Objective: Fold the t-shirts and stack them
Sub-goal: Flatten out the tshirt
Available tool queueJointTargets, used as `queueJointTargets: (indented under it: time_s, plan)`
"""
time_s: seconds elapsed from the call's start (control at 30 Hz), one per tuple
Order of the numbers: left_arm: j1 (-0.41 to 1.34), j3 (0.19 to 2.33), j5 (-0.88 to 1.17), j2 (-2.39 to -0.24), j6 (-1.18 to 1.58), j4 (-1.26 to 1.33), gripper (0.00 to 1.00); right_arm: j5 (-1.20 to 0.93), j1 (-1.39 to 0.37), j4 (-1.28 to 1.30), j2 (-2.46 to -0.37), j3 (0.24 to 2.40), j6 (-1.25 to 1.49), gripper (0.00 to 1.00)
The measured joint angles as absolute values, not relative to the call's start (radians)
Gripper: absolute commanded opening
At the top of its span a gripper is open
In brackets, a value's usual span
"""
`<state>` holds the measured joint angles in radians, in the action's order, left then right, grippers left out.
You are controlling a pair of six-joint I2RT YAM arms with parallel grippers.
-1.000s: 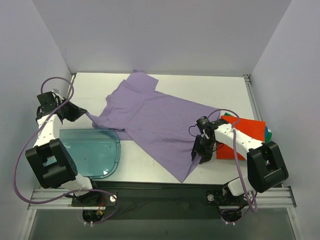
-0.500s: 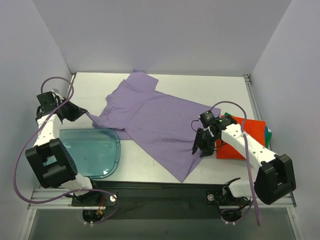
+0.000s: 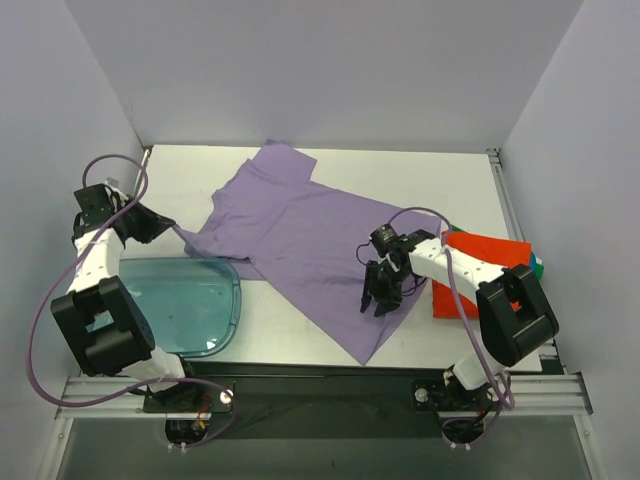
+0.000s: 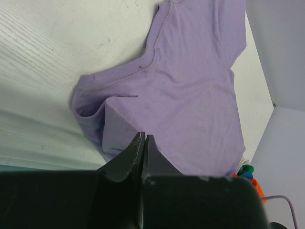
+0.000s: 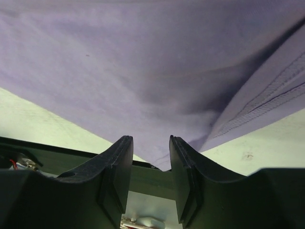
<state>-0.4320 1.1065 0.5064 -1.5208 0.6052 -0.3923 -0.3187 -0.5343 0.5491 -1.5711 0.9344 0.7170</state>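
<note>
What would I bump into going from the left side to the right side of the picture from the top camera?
blue tray → purple t-shirt → orange t-shirt → green t-shirt edge

A lab test cell — bare white walls [image 3: 300, 70] boxing a white table [image 3: 420, 175].

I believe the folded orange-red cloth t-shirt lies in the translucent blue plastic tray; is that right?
Not quite: the top view shows the folded orange-red cloth t-shirt at the right of the table, outside the translucent blue plastic tray.
</note>
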Motion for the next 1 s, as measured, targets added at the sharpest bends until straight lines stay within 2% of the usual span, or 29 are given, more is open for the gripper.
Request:
queueJointTargets:
  time_s: [0.5, 1.0]
  plan:
    - [-0.454, 1.099, 0.490, -1.550, 0.594, -0.374, 0.00, -0.231, -0.499, 0.560, -1.618, 0.854, 0.758, 0.36]
    - [-0.546, 1.178, 0.465, -1.671, 0.590, -0.354, 0.00, -0.252, -0.498, 0.702, -1.853, 1.093, 0.733, 0.35]
